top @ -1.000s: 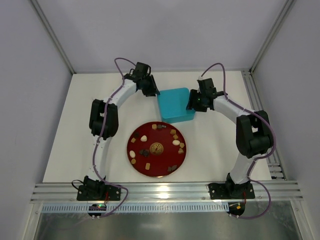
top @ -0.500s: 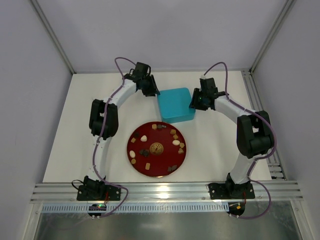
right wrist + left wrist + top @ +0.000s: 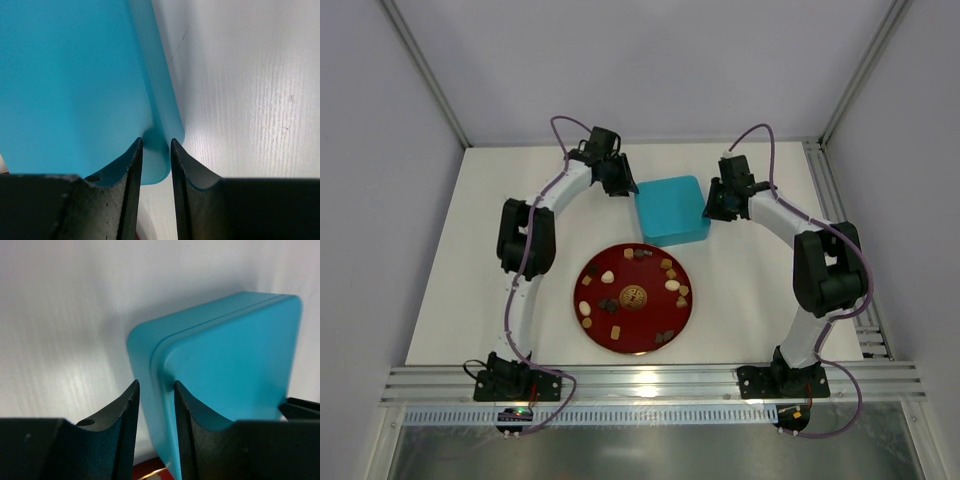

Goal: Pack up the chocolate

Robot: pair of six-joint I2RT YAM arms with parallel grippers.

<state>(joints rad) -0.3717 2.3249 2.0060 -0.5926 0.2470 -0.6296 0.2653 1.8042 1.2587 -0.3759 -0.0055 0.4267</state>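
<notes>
Several pieces of chocolate (image 3: 672, 285), dark, tan and cream, lie spread on the red plate (image 3: 586, 277) in the top view. Behind the plate sits a closed teal box (image 3: 672, 208). My left gripper (image 3: 628, 187) straddles the box's left rim, one finger on the lid and one against the outer wall. In the left wrist view the jaws (image 3: 154, 390) pinch that rim of the box (image 3: 225, 360). My right gripper (image 3: 710, 210) grips the right edge. Its jaws (image 3: 156, 145) are closed round a corner of the box (image 3: 65, 75).
A gold round emblem (image 3: 634, 296) marks the plate's middle. A sliver of the red plate (image 3: 150, 472) shows under the left fingers. White table (image 3: 750, 300) surrounds the plate and box; grey walls and an aluminium rail (image 3: 650, 385) bound it.
The right gripper has narrowed its jaws onto the box's right edge and shifted slightly to the right. The left gripper and the box have hardly moved.
</notes>
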